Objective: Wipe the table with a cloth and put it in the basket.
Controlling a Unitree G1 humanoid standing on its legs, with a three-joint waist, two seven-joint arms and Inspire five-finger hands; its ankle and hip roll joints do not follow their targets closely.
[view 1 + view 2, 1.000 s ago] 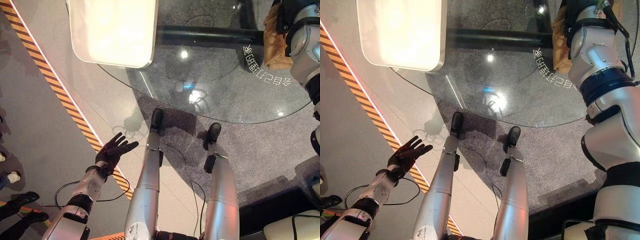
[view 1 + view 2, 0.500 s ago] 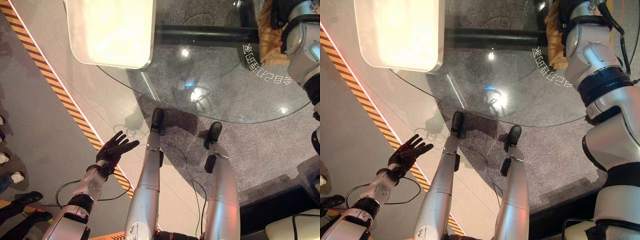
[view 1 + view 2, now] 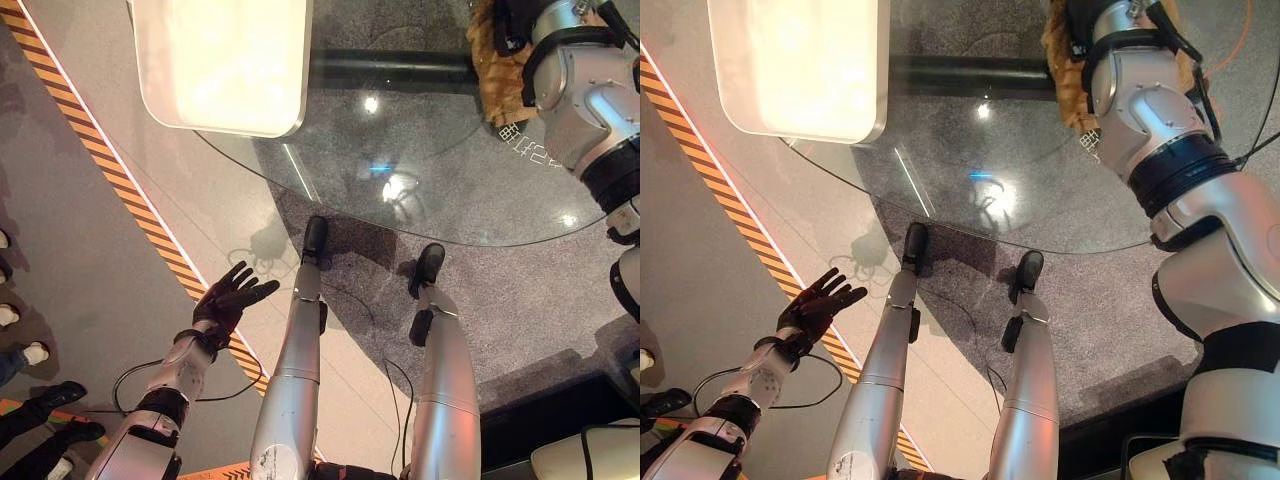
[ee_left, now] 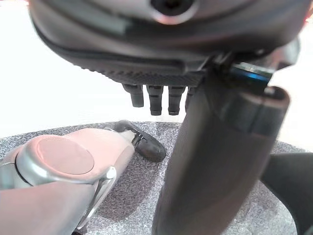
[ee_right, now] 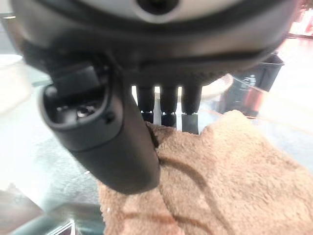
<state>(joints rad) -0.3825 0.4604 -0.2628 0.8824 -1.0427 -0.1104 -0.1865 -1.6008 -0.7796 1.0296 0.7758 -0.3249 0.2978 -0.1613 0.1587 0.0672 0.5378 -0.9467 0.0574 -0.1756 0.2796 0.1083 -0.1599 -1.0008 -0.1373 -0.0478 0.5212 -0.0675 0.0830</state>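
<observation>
A: Which step?
B: Wiping, I'd judge. Brown cloth lies on the glass bench at upper right of the head views, right hand on top w/ fingers straight, pressing flat, not gripping.
A: Left hand?
B: Idle, lower left, fingers spread wide over the floor.
A: Next?
B: Prob. keep pressure on, sweep across, then bunch cloth for a basket.

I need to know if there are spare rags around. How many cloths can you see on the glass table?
1. A tan fluffy cloth lies on the round glass table, at its far right side, under the right hand. More could be hidden behind the right arm.
</observation>
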